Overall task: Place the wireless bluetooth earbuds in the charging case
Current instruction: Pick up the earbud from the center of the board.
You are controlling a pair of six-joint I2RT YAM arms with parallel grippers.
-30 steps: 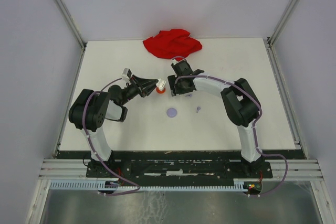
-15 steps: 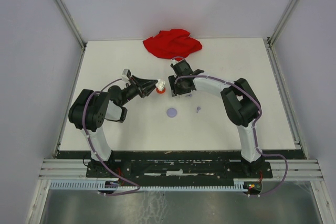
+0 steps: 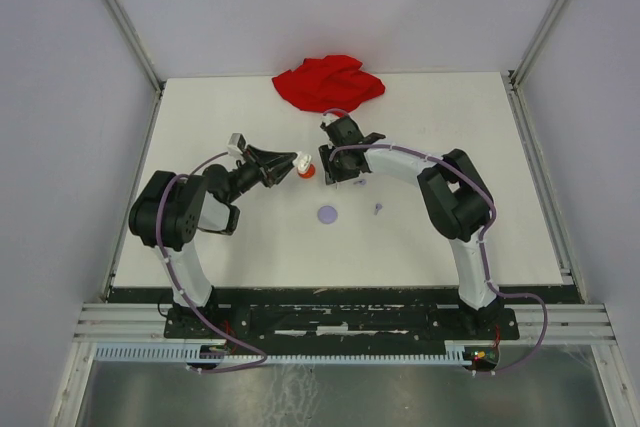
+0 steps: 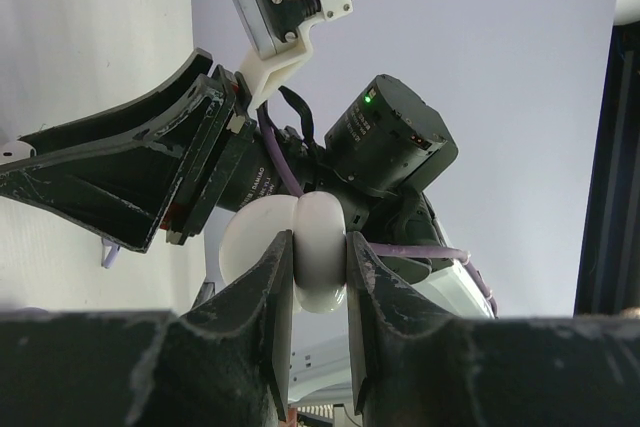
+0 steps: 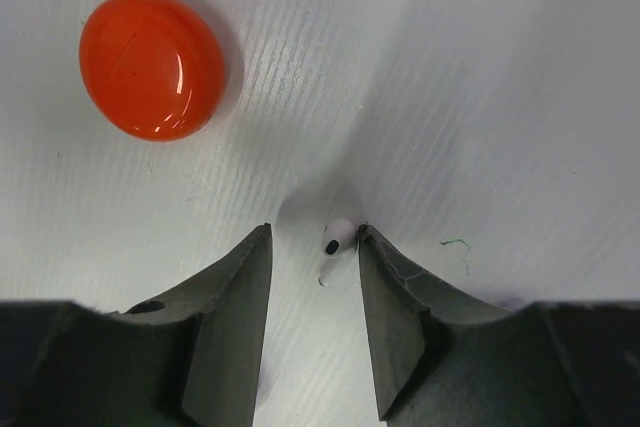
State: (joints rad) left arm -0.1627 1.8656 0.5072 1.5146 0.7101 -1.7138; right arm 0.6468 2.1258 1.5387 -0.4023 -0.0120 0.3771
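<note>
My left gripper is shut on a white charging case and holds it above the table; its two rounded halves show. In the top view this gripper and the white case are just left of a red round case. My right gripper is open and low over the table, with a white earbud between its fingers, touching the right finger. The red case lies up-left of it. A lavender earbud lies apart on the table.
A lavender round disc lies in front of the grippers. A crumpled red cloth lies at the table's back edge. My right gripper is close to the left one; its dark fingers show in the left wrist view.
My left gripper has shifted slightly left with the white case. My right gripper has shifted slightly left.
</note>
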